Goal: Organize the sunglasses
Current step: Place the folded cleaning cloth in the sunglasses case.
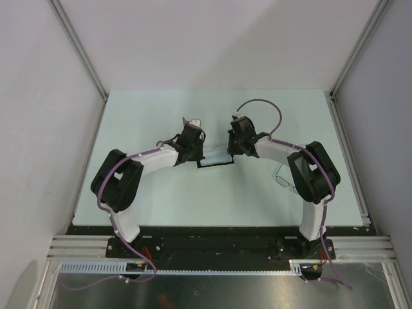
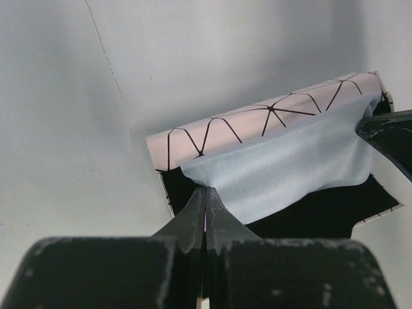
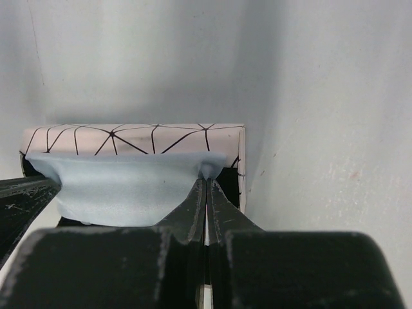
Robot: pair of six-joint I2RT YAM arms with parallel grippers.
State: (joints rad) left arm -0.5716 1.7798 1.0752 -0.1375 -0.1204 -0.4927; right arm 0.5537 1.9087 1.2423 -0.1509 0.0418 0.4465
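Left pincer (image 2: pixel 205 192) and right pincer (image 3: pixel 206 183) both clamped on the blue cloth (image 2: pixel 290 164) over the open case (image 2: pixel 257 119) (black lining).

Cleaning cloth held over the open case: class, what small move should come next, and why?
Probably lower the cloth flat into the case: left gripper and right gripper each pinch a corner, stretching it over the black interior.

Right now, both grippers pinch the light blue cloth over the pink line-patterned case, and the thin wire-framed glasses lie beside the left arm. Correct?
No: the thin wire-framed glasses lie beside the right arm, not the left; the top external view shows it. The rest stands.
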